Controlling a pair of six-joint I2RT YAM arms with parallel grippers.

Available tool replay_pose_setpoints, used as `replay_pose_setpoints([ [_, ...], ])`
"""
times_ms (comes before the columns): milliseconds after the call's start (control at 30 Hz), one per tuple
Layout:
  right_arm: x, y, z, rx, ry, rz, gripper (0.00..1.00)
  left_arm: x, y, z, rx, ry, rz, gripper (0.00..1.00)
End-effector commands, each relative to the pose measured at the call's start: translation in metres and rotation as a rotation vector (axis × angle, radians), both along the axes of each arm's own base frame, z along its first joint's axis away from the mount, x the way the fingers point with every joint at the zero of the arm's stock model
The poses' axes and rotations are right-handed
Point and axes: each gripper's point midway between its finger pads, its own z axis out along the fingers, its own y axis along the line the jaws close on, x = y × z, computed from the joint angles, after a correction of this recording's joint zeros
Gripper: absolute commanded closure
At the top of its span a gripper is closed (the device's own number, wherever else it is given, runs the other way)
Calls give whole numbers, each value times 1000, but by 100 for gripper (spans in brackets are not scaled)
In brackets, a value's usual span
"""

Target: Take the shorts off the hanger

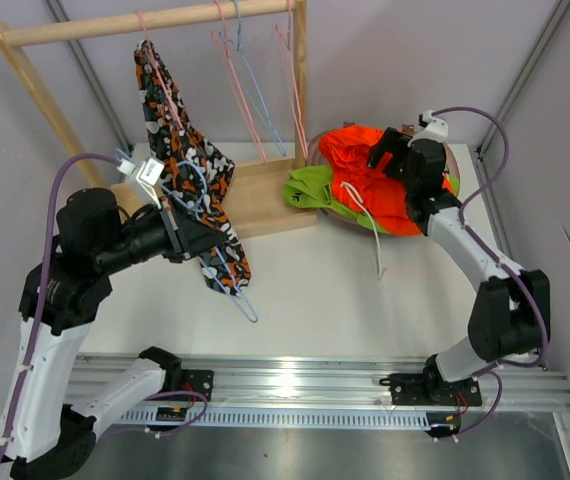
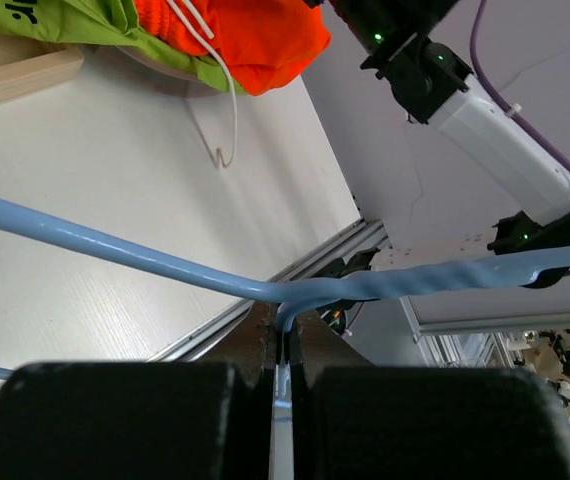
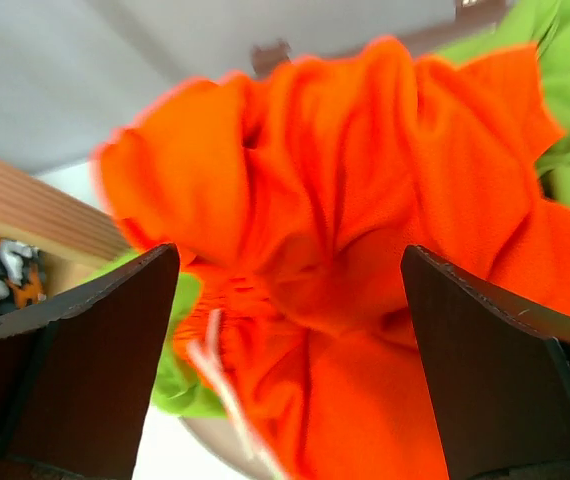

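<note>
Camouflage print shorts [image 1: 187,155] stretch from the wooden rack's top rod toward my left gripper, above the table, and a blue hanger [image 1: 245,305] pokes out of their lower end. My left gripper [image 1: 183,236] is at the shorts' lower part, shut on the blue hanger's wire [image 2: 165,258] just below its twisted neck; the left gripper [image 2: 287,340] shows no gap. Bright orange shorts [image 1: 365,185] lie heaped on lime green shorts [image 1: 308,190] at the right. My right gripper [image 1: 385,150] hangs open just above the orange shorts [image 3: 345,250], with nothing between its fingers [image 3: 95,350].
The wooden rack [image 1: 265,195] stands at the back, with empty pink and blue hangers [image 1: 243,90] on its rod. The heap lies in a round bowl [image 1: 452,165]. A white drawstring [image 1: 377,245] trails from the heap onto the table. The metal rail [image 1: 295,380] runs along the near edge.
</note>
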Motion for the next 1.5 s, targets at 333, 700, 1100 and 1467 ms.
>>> replay_pose_setpoints([
  [333,-160,49,194,18,-372,177,3,8,-11,38,-93,-113,-33,100],
  [700,-245,186,135,10,-258,464,100,9,-21,52,-161,-119,-68,100],
  [1100,-311,295,128,88,-205,625,100,16,-15,36,-122,-121,-20,100],
  [1467,-379,370,147,16,-203,740,100,44,-15,-4,-114,-87,63,100],
])
